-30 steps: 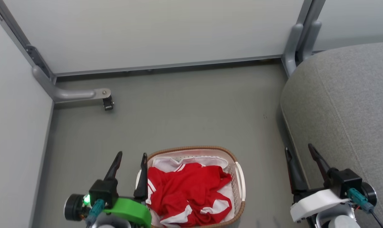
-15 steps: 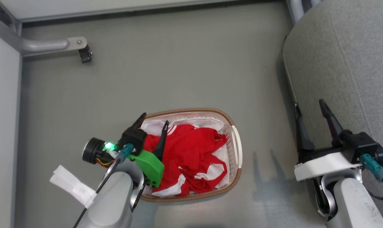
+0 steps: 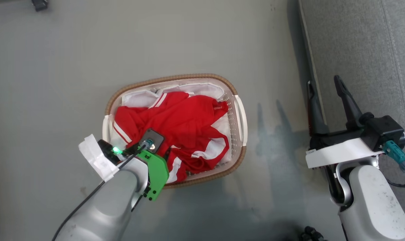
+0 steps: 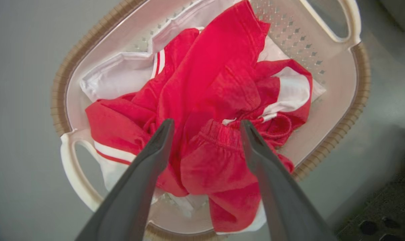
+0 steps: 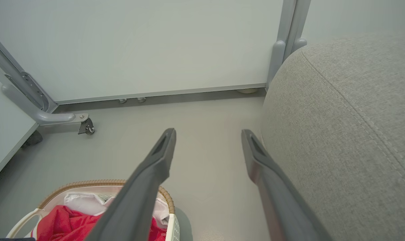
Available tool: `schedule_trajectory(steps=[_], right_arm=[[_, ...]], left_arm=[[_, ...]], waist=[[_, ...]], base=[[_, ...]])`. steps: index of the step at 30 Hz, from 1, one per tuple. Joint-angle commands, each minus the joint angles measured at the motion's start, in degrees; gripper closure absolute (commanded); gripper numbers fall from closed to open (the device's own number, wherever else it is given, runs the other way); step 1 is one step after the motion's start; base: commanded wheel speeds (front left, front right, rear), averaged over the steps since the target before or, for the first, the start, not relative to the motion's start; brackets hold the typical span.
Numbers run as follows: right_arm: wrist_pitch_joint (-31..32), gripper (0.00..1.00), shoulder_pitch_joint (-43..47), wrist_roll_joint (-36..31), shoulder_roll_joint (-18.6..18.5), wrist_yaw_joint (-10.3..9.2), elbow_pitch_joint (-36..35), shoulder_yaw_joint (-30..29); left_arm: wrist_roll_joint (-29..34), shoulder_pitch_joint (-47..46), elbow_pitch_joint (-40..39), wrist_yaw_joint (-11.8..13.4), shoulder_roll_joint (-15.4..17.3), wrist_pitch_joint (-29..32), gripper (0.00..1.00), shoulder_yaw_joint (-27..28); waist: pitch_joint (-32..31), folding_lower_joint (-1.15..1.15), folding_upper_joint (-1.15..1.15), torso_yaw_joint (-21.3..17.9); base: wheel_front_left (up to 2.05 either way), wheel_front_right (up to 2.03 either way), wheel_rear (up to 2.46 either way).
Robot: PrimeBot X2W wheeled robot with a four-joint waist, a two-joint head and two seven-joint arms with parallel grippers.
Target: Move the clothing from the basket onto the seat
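Here, your left end effector hangs spread over the clothing in the basket — right end effector, spread too, beside the seat edge.

Bright diffuse light; soft shadows lie on the floor beside the basket; wrist-view edges bend.

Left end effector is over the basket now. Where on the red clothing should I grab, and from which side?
Grip the raised gathered fold in the middle of the clothing, coming straight down from above. It stands proud between the fingers of the open left end effector, and the basket walls block any approach from the sides.
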Motion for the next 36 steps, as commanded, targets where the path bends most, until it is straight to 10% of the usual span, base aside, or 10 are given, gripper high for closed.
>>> schedule_trajectory(steps=[1,17,18,22,36], right_arm=[[-0.26,0.00,-1.02,0.47,-0.20,-0.02,-0.20,0.18],[-0.26,0.00,-2.88,3.07,-0.19,-0.02,-0.02,2.70],[-0.26,0.00,-2.93,3.21,-0.19,-0.02,0.04,2.80],[-0.27,0.00,-2.99,3.54,-0.19,-0.02,0.29,3.05],[-0.26,0.00,-1.42,2.83,-0.21,-0.02,1.88,1.62]], left_arm=[[-1.12,-1.46,0.90,-0.12,0.86,0.42,0.00,-0.69],[-9.17,-4.40,5.65,-0.13,4.13,4.20,0.00,-8.31],[-9.80,-4.39,5.67,-0.13,4.28,4.42,0.49,-8.69],[-11.96,-3.74,5.70,-0.14,4.73,5.85,1.00,-10.46],[-16.49,-2.96,4.96,-0.14,4.98,0.10,1.00,-12.29]], waist=[[4.47,-0.01,0.00,-2.69],[8.36,-0.01,0.00,-5.69],[8.40,-0.01,0.00,-5.84],[8.32,-0.01,0.00,-6.28],[2.67,-0.01,0.00,-4.92]], base=[[0.00,0.00,0.00],[0.00,0.00,0.00],[0.00,0.00,0.00],[0.00,0.00,0.00],[0.00,0.00,0.00]])
